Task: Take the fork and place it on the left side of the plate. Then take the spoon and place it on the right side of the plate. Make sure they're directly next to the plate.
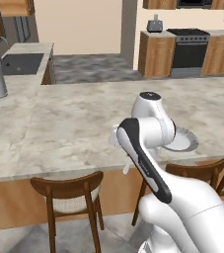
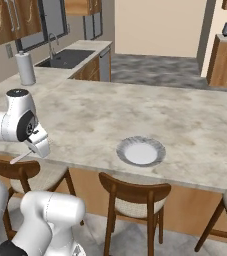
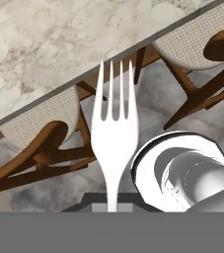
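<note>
My gripper is shut on the fork, a pale silver utensil whose tines point away from the hand. In the right base view the gripper hangs over the counter's front edge, far left of the plate, and the fork juts out past the edge. The left base view shows the fork's end below the arm's elbow. The plate, grey-rimmed with a white centre, lies near the front edge, partly behind the arm. The spoon is out of view.
Wooden stools stand under the marble counter. A paper towel roll and a sink sit at the far left. A stove stands against the back wall.
</note>
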You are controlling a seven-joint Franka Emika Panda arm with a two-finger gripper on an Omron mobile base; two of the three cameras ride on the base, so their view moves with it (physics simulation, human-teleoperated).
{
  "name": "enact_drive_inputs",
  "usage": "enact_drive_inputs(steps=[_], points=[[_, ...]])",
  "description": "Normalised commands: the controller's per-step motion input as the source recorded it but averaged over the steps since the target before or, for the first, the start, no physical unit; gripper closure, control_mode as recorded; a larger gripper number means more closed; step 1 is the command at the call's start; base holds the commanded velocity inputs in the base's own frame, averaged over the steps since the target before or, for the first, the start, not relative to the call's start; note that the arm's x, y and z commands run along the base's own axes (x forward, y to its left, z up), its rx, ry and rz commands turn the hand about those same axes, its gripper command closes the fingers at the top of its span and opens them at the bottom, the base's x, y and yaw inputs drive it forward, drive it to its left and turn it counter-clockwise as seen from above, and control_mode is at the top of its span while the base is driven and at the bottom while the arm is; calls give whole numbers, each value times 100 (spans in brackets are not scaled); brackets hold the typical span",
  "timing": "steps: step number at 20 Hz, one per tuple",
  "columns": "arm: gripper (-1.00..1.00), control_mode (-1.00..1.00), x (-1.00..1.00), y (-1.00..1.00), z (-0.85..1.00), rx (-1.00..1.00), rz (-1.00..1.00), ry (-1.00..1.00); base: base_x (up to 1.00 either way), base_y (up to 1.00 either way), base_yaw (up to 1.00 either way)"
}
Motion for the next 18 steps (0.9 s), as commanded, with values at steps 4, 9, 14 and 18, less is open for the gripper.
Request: enact_drive_inputs(steps=[4, 9, 14, 18], points=[[100, 100, 0, 0, 0, 0, 0, 0, 0, 0, 0], [100, 100, 0, 0, 0, 0, 0, 0, 0, 0, 0], [100, 100, 0, 0, 0, 0, 0, 0, 0, 0, 0], [100, -100, 0, 0, 0, 0, 0, 0, 0, 0, 0]])
